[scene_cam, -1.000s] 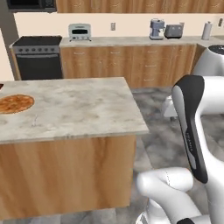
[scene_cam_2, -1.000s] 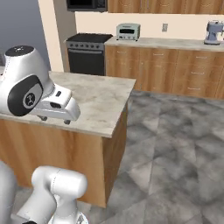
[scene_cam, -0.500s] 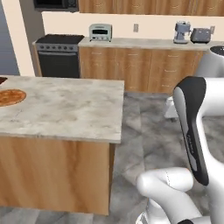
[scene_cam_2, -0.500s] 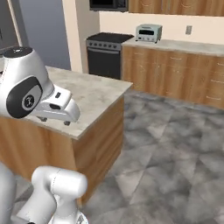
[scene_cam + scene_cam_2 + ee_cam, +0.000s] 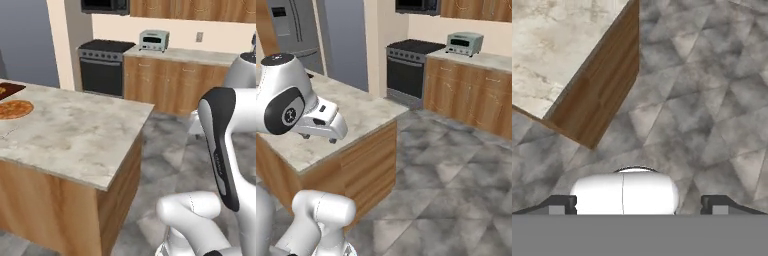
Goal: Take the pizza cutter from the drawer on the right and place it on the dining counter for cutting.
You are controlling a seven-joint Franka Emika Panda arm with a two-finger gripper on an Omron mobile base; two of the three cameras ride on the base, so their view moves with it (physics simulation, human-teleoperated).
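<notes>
The dining counter (image 5: 75, 135) is the island with a beige-grey marbled top and wood-panelled base; it lies at the left in both base views (image 5: 363, 107). Its corner and wooden side fill the upper left of the hand view (image 5: 557, 55). My gripper (image 5: 639, 207) hangs over the grey floor beside that corner, open, its dark fingertips (image 5: 562, 204) wide apart with nothing between them. In the right base view the white hand (image 5: 321, 122) sits above the counter's near edge. The pizza cutter and the drawer are out of view.
A pizza (image 5: 15, 109) lies on the island's far left. A black stove (image 5: 102, 67), a toaster oven (image 5: 154, 40) and wooden wall cabinets (image 5: 175, 82) line the back. A fridge (image 5: 291, 30) stands at the left. Grey tiled floor (image 5: 456, 175) stretches between island and cabinets.
The whole picture has slid right in both base views: the base has turned left, so the camera moved. The arm keeps its pose relative to the base.
</notes>
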